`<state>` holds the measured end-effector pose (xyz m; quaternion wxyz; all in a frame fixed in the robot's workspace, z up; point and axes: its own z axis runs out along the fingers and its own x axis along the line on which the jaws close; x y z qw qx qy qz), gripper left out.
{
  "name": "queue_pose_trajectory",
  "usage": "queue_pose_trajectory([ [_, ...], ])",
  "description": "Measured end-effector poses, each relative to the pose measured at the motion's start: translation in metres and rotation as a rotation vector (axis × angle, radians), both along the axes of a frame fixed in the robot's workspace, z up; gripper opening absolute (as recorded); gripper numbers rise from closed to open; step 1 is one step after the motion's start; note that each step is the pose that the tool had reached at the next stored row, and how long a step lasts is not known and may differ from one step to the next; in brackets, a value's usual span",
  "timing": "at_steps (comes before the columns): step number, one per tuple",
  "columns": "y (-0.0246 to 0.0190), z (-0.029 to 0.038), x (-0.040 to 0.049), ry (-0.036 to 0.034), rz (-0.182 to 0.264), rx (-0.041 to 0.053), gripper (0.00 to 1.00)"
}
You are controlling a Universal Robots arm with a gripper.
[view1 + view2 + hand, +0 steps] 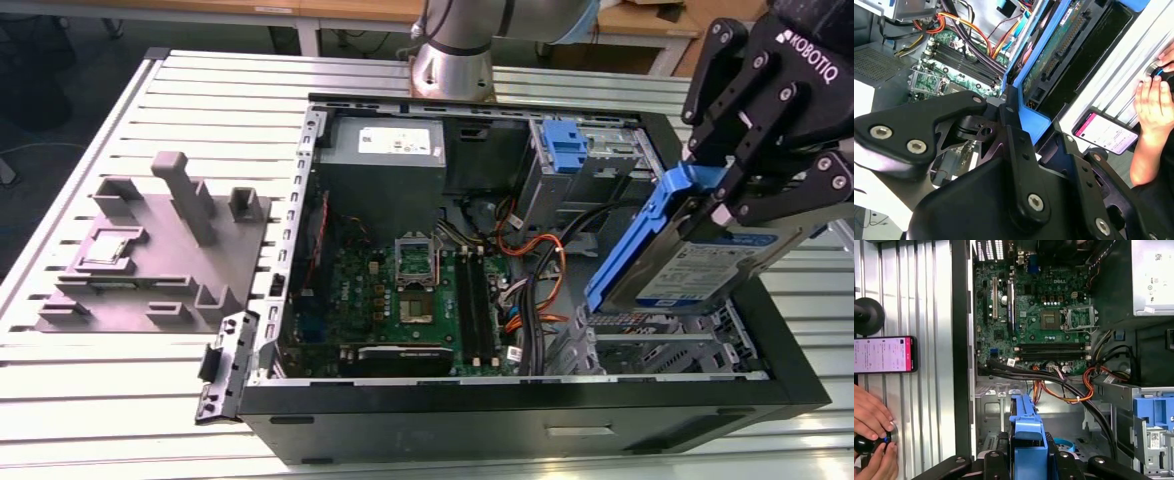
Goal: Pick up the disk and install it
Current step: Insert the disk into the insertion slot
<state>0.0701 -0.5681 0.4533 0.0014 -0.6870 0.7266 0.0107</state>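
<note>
The disk (694, 265), a silver-grey drive with a white-and-blue label in a blue carrier frame, hangs tilted over the drive cage (667, 345) at the front of the open computer case (534, 410), toward the exterior view's right. My gripper (714, 195) is shut on its upper end, the black fingers clamping the blue frame. In the first wrist view the blue carrier edge (1026, 435) stands between the fingers above the cage floor. The second wrist view shows the disk's green circuit-board underside (1064, 45) and the blue frame (1029, 117).
Inside the case lie the motherboard (427, 290), power supply (387, 150), orange and black cables (534, 260) and an upright blue bracket (567, 145). A grey fixture block (147, 250) sits on the slatted table. A person's hands (871, 415) and a phone (884, 354) are beside the case.
</note>
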Motion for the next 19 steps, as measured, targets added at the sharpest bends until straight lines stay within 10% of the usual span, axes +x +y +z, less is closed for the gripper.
queue_pose_trajectory([
  [19, -0.0041, -0.0141, 0.0047, 0.0000, -0.001, 0.0000, 0.36],
])
